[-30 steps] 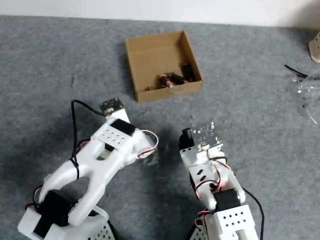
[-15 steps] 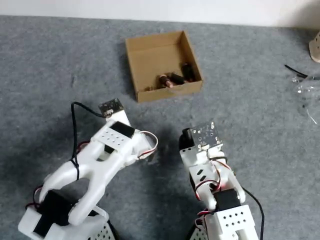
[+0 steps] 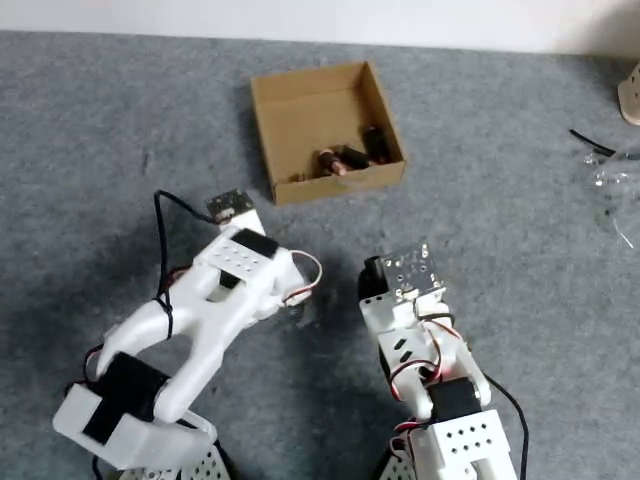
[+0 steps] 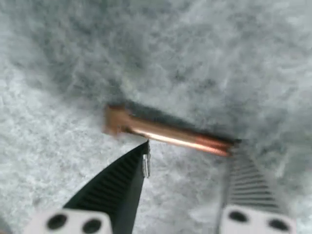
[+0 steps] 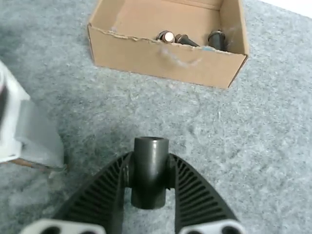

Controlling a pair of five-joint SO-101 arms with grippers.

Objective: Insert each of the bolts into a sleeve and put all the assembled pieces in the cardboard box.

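Note:
A copper bolt lies flat on the grey carpet. My left gripper is open just over it, one fingertip beside the shank and the other at the threaded end. In the high view the left arm's wrist covers that spot. My right gripper is shut on a dark sleeve, held upright with its open end up, a little short of the cardboard box. The box stands at the back middle of the table. Several assembled pieces lie in its near right corner.
The two arms stand close side by side; the left arm's white body shows beside the right gripper. A clear plastic bag with a black wire lies at the right edge, and a pale object beyond it.
The left arm has shifted a little to the right and toward the box. The right arm has kept still with the sleeve.

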